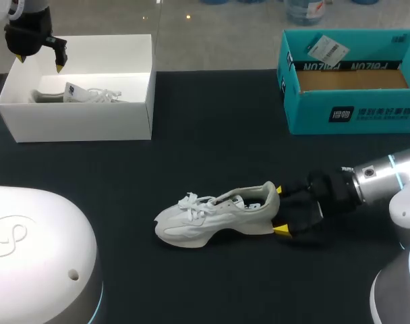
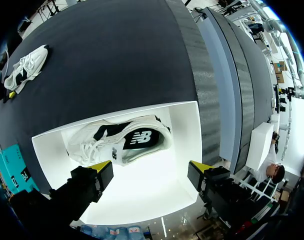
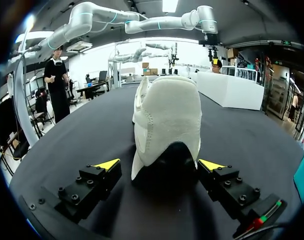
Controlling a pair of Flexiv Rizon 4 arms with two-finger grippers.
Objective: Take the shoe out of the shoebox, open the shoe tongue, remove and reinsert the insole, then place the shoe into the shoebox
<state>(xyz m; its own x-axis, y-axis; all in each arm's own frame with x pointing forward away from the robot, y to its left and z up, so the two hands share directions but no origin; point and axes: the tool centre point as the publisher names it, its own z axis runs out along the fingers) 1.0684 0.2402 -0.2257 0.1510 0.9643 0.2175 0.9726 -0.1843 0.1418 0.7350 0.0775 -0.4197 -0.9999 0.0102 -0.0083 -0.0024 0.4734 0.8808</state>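
The right hand (image 1: 280, 210) is lying low over the black surface (image 1: 191, 155) with its fingers spread. They are straddling the heel of the white lace-up sneaker (image 1: 215, 216) without visibly pinching it, and the toe is pointing away from the hand. The left hand (image 2: 148, 169), also spread, is hovering above the open white cardboard shoebox (image 2: 192, 130), where a second white sneaker with black panels (image 2: 122, 142) is lying below its fingers. If the right hand closes only on the soft heel collar, the heel is likely to fold. The shoe could then swivel or skid ahead of the fingers.
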